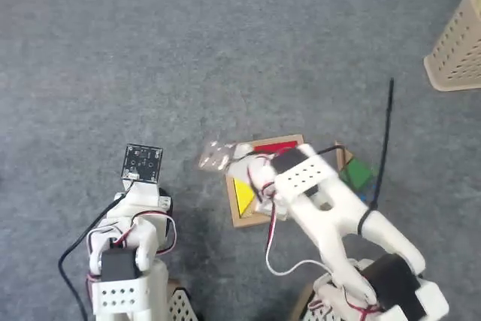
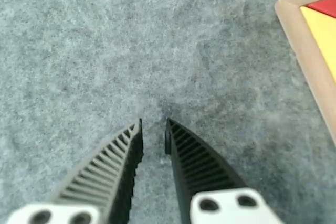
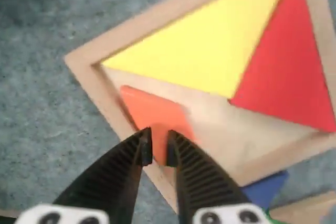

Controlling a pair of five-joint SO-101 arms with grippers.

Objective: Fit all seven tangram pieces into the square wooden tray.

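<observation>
The square wooden tray [image 3: 88, 71] holds a big yellow triangle [image 3: 210, 45] and a big red triangle [image 3: 289, 72] side by side. My right gripper [image 3: 156, 148] is shut on the edge of a small orange piece [image 3: 155, 113], which sits in the tray against its rim near a corner. In the high view the right arm [image 1: 316, 186] covers most of the tray [image 1: 248, 221], with the yellow piece [image 1: 242, 195] and red piece [image 1: 276, 146] showing. My left gripper [image 2: 153, 125] hangs over bare carpet, fingers nearly together and empty, left of the tray [image 2: 294, 30].
A green piece [image 1: 357, 174] lies on the carpet right of the tray, and a blue piece [image 3: 265, 187] lies just outside its rim. The camera board on my right arm is by the tray's far left corner. A perforated basket [image 1: 458, 43] stands far right.
</observation>
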